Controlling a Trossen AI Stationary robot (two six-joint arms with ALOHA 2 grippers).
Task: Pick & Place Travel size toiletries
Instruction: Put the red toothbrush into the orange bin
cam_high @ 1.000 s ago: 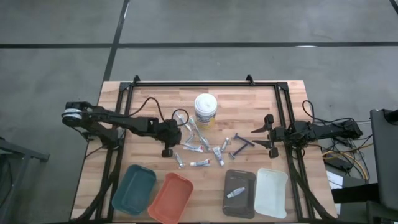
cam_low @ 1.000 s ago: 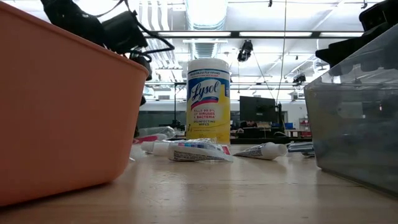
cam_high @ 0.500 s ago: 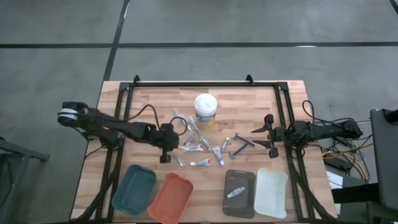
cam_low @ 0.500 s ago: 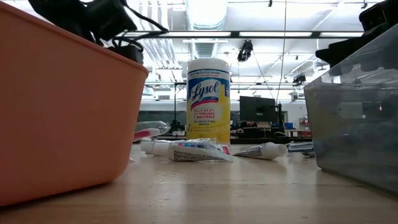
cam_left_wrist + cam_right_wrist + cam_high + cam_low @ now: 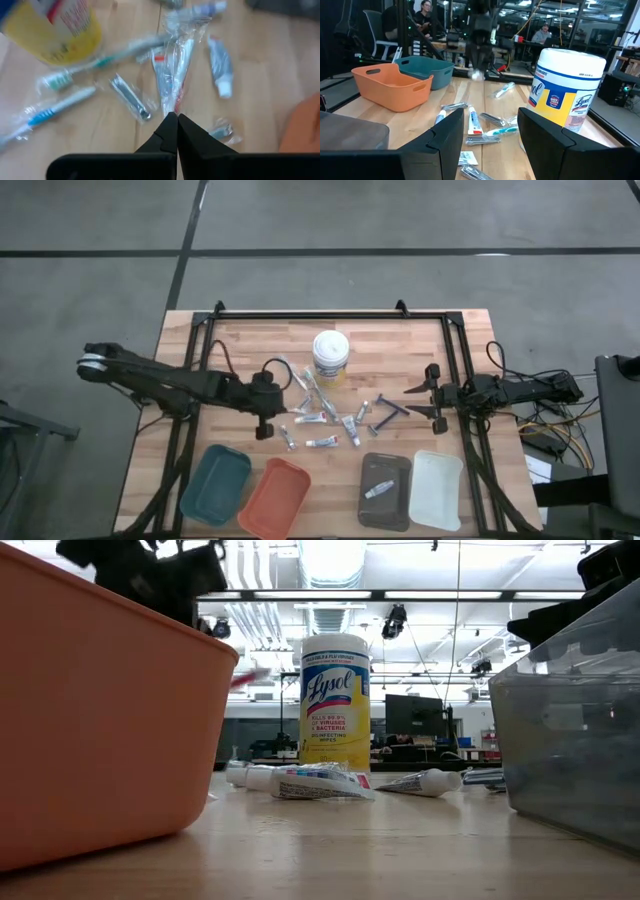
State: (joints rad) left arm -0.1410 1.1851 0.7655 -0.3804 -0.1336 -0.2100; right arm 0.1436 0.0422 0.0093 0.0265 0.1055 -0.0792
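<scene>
Small tubes (image 5: 322, 442), wrapped toothbrushes (image 5: 315, 385) and dark razors (image 5: 390, 408) lie scattered on the wooden table's middle, in front of a white-lidded yellow tub (image 5: 330, 355). One more tube (image 5: 378, 488) lies in the dark grey tray (image 5: 398, 470). My left gripper (image 5: 272, 380) hovers above the left end of the scatter, shut on a clear-wrapped toothbrush with red on it (image 5: 176, 55), which also shows in the air in the low view (image 5: 250, 677). My right gripper (image 5: 432, 392) waits open at the table's right edge. My left gripper pinches one end of the toothbrush's clear wrapper (image 5: 172, 109) between its two fingertips. The fingers slant down from the table's left side and lie along the toothbrush, which runs on ahead of them. It is lifted clear of the table.
Four trays stand along the near edge: teal (image 5: 215, 483), orange (image 5: 273, 498), dark grey, and white (image 5: 436, 490). A black frame (image 5: 330, 315) runs around the tabletop. People sit at desks in the room beyond (image 5: 425, 10).
My left gripper has risen and drawn back a little toward the table's left edge. The wrapped toothbrush, which lay on the table a second ago, has come up with it and now hangs clear of the table.
</scene>
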